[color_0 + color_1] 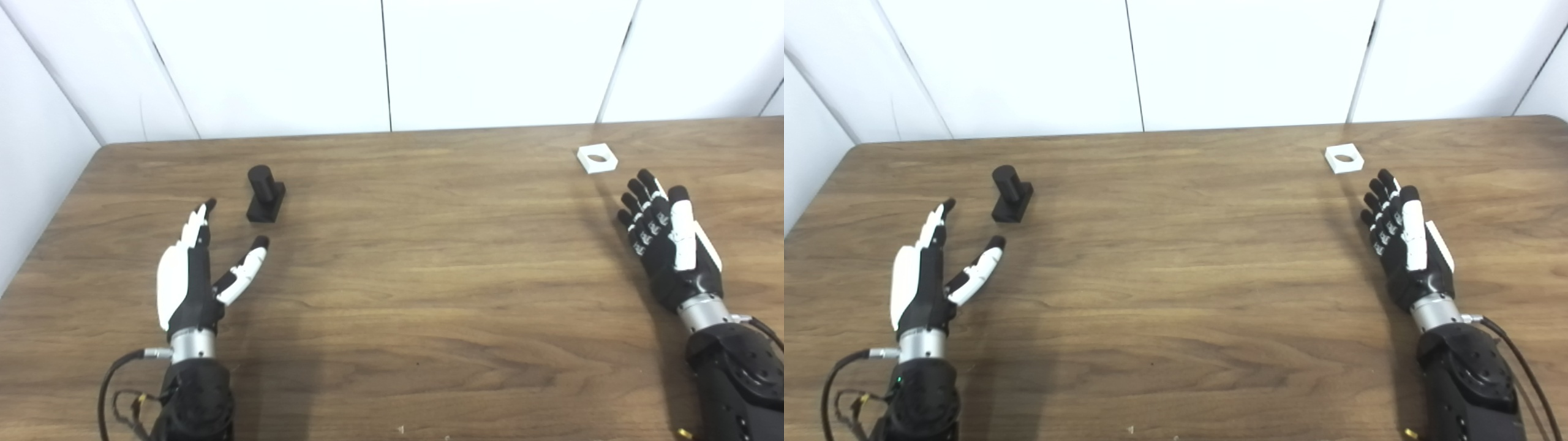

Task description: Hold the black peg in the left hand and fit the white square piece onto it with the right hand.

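Wooden table (392, 294) bears one black peg (266, 193), one white square piece (597, 158); left hand (196, 269), right hand (670, 242) empty, fingers apart.

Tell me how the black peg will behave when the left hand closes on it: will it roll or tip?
The black peg stands upright on a flat rectangular base, so it probably won't roll. A sideways nudge from the open left hand might slide or tip it, since the base looks small. It looks rigid, likely plastic and light.

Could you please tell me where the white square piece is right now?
The white square piece lies flat on the wooden table, far right, just beyond the open right hand and untouched.
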{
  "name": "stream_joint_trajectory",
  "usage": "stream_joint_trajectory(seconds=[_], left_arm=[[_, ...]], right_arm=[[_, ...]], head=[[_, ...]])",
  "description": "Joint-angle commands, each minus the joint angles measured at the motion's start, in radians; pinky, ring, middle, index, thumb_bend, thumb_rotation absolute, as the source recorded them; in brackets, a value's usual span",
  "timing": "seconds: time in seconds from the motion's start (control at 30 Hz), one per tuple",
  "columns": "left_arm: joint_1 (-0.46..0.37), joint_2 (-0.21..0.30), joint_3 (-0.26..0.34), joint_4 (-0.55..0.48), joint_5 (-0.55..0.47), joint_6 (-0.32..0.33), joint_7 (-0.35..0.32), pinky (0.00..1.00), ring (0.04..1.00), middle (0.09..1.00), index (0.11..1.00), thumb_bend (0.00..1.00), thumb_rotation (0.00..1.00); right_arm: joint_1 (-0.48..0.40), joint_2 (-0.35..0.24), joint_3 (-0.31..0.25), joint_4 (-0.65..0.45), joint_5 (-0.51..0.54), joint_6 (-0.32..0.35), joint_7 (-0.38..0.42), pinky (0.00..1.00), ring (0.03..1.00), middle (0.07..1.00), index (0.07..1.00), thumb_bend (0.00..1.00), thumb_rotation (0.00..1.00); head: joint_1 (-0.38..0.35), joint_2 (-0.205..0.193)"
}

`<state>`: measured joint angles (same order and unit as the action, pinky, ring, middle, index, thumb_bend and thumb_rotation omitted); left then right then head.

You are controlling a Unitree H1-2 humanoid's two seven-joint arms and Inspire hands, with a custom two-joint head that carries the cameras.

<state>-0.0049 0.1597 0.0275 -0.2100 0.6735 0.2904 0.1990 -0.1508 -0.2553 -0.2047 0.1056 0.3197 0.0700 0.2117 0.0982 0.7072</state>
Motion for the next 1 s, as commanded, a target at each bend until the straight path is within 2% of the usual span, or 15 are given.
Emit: stream_joint_trajectory(seconds=[0.0, 0.3, 0.67, 0.97], left_arm=[[-0.039, 0.025, -0.016, -0.008, 0.095, 0.033, 0.020, 1.00, 1.000, 1.000, 0.897, 0.69, 0.49], [-0.098, 0.050, -0.061, 0.008, 0.286, 0.175, -0.072, 1.00, 1.000, 1.000, 0.812, 0.75, 0.50], [-0.194, 0.032, -0.020, 0.063, 0.448, 0.179, -0.202, 1.00, 1.000, 1.000, 0.772, 0.75, 0.52], [-0.278, 0.052, -0.023, 0.144, 0.482, 0.179, -0.234, 1.00, 1.000, 1.000, 0.788, 0.74, 0.54]], right_arm=[[0.000, -0.001, 0.007, 0.015, 0.003, -0.008, 0.011, 1.00, 1.000, 1.000, 1.000, 0.56, 1.00], [0.006, 0.008, 0.012, 0.014, 0.002, -0.013, 0.010, 1.00, 1.000, 1.000, 1.000, 0.55, 1.00], [0.010, 0.022, 0.010, 0.018, 0.005, -0.015, 0.001, 1.00, 1.000, 1.000, 1.000, 0.54, 1.00], [0.009, 0.026, 0.012, 0.028, 0.000, -0.020, 0.000, 1.00, 1.000, 1.000, 1.000, 0.53, 1.00]], head=[[0.003, -0.002], [0.004, -0.007], [0.001, -0.015], [0.000, -0.028]])
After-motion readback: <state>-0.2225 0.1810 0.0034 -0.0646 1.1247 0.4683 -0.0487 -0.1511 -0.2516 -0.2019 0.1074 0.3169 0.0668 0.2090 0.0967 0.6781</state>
